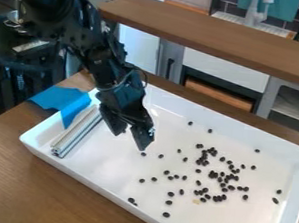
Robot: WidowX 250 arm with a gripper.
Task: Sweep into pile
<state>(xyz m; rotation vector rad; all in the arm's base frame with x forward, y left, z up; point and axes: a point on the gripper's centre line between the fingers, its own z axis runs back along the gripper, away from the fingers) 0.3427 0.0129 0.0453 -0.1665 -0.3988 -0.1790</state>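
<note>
Black and spread apart, the gripper's fingers are held above the white tray (99, 186), with nothing gripped by the gripper (130, 140). Dark beans (213, 175) are scattered over the tray's floor, mostly to the view's right of it and nearer the camera. Metal bars (76, 133) and blue material (49, 97) are seen at the left end; beneath, a wooden tabletop (10, 184); behind, a raised wooden ledge (220, 39). No shared direction is shown by individual beans; their densest band is stretched from far to near.
</note>
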